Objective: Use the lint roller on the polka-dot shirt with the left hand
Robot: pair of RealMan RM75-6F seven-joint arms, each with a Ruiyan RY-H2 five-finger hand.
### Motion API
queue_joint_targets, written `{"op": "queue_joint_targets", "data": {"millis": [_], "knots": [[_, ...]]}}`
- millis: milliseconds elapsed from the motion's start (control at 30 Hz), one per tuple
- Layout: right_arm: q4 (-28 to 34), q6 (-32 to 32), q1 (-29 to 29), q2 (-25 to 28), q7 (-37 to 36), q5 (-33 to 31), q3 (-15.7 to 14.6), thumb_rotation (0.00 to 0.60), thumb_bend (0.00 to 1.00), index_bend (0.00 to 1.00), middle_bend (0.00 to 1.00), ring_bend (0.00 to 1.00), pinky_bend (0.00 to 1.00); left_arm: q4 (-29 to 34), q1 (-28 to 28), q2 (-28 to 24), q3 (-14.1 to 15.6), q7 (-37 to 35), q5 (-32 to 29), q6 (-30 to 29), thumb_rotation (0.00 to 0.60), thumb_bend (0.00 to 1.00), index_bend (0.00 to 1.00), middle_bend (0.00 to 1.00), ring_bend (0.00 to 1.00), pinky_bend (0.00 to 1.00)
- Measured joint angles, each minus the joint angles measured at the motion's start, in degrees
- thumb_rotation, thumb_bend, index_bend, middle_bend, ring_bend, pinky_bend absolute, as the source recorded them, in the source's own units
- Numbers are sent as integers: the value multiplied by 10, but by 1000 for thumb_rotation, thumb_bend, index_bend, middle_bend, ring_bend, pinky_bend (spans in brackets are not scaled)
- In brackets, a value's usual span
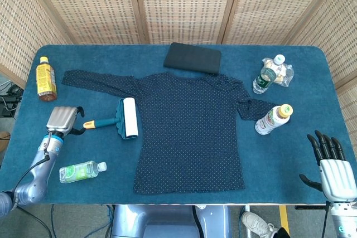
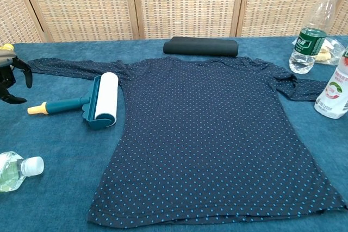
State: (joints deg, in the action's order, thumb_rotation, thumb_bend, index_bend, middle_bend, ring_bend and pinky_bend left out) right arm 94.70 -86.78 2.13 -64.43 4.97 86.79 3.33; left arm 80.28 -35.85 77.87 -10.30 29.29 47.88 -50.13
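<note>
A dark polka-dot shirt [image 1: 189,129] [image 2: 212,134] lies spread flat in the middle of the table. The lint roller [image 1: 120,118] [image 2: 89,102], teal with a white roll and an orange handle tip, lies beside the shirt's left edge with its handle pointing left. My left hand [image 1: 62,121] [image 2: 10,82] hovers just left of the handle tip, fingers apart and holding nothing. My right hand [image 1: 330,165] hovers open at the table's front right corner, far from the shirt.
A clear bottle [image 1: 82,171] [image 2: 16,171] lies near the front left. An amber bottle [image 1: 45,78] stands at the far left. A folded black cloth [image 1: 192,58] lies behind the shirt. Bottles [image 1: 273,118] [image 1: 266,76] stand at the right.
</note>
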Motion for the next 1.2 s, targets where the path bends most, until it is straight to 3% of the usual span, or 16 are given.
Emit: {"op": "queue_joint_targets", "data": {"millis": [500, 700, 833, 1200], "knots": [[-10, 8, 2, -3, -9, -7, 0, 600, 58, 5, 0, 0, 0, -66, -46, 65, 9, 39, -68, 18, 600, 272, 430, 874, 744, 680], [-12, 8, 3, -5, -9, -5, 0, 600, 58, 5, 0, 0, 0, -88, -58, 87, 13, 44, -75, 24, 600, 277, 429, 874, 744, 680], [-14, 11, 4, -6, -10, -7, -1, 600, 57, 5, 0, 0, 0, -105, -66, 104, 14, 44, -78, 29, 600, 337, 430, 874, 744, 680], [-15, 14, 4, -7, -9, -8, -2, 600, 58, 4, 0, 0, 0, -140, -76, 137, 23, 44, -79, 35, 600, 336, 429, 874, 744, 679]]}}
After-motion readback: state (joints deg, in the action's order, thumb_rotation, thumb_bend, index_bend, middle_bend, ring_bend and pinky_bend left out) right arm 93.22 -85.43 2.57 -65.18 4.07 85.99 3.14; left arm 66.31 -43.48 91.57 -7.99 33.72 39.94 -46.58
